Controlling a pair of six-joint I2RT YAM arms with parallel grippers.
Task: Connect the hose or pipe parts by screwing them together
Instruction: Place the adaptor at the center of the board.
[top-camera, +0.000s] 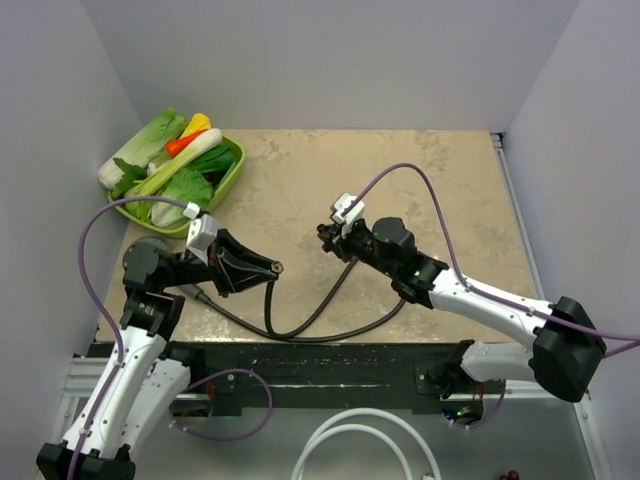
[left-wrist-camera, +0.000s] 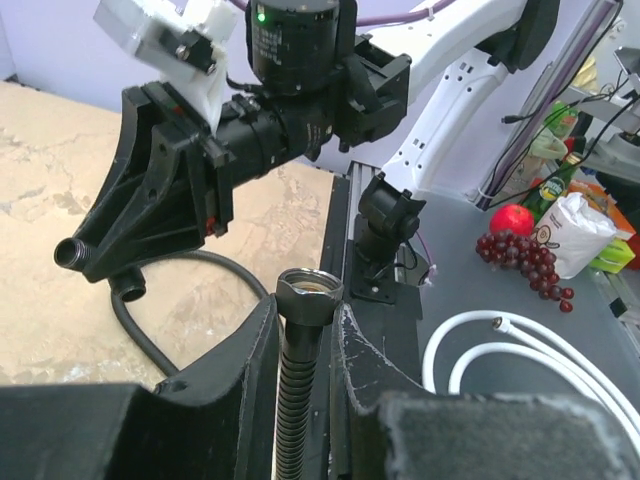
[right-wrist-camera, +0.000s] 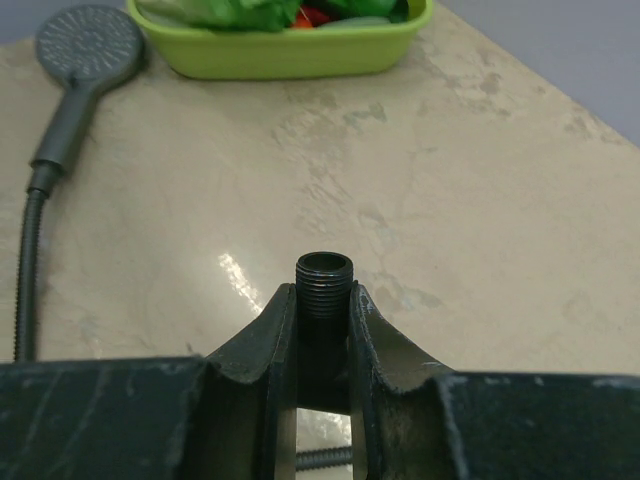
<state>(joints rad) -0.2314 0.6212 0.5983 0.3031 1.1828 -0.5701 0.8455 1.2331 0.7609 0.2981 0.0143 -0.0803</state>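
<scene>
My left gripper clamps the hose under its nut, my right gripper clamps the black fitting, both above the tabletop middle, and if I join them at an angle, the threads may cross.

A green tray sits at the far left corner of the tan table. It is full of veggies: green leaves, something red, something yellow. A white tube loops down in front, off the table. Near it lie dark grapes, a red fruit and a white bag.
</scene>
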